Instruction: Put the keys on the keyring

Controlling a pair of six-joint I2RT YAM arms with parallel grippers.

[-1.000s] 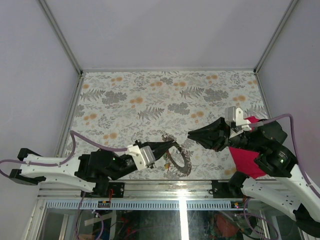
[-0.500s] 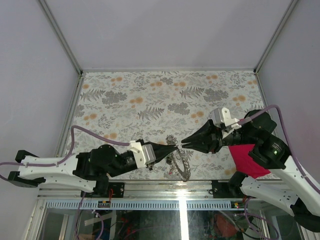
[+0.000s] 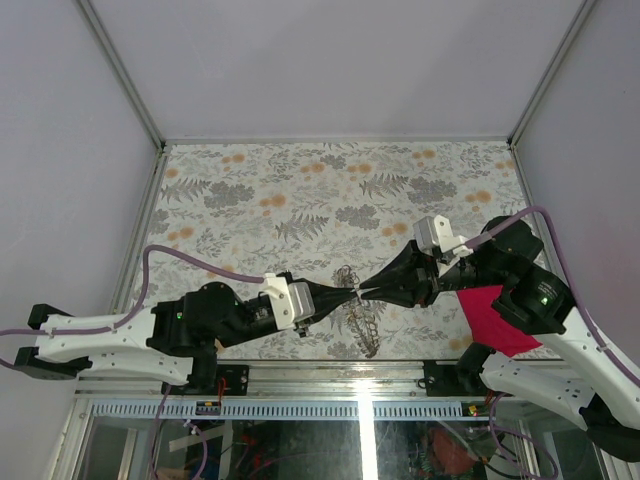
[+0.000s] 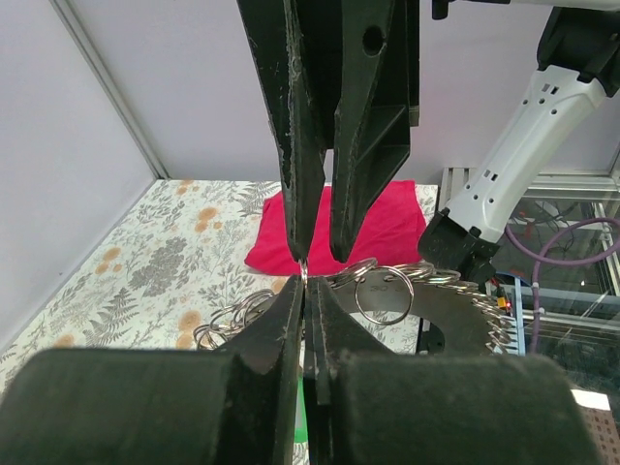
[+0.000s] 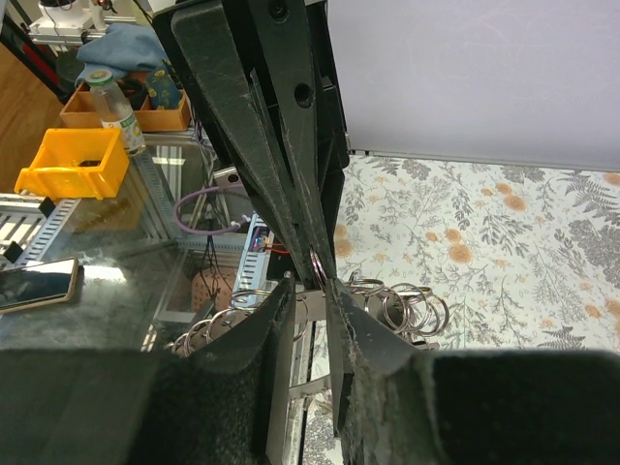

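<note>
The likeliest trouble was a slip. The left gripper (image 3: pixel 353 293) was clamped tight on only a thin edge of the keyring (image 4: pixel 303 273), holding it up off the flowered table (image 3: pixel 300 190). The right gripper (image 3: pixel 367 291) met it tip to tip, its jaws parted just a little on either side of that same edge and gripping nothing I could see. Any nudge or twist from the right-hand tips could have pried the ring loose, and the weight of the chain (image 3: pixel 366 328) would have dragged it down. The two sets of tips were also close enough to knock together.

The ring itself showed as no more than a bright silvery sliver between the black fingertips — the chain hung beneath it in a loose string of shiny loops (image 4: pixel 384 294), with the crimson cloth (image 4: pixel 373 228) lying beyond. I couldn't make out any keys.
</note>
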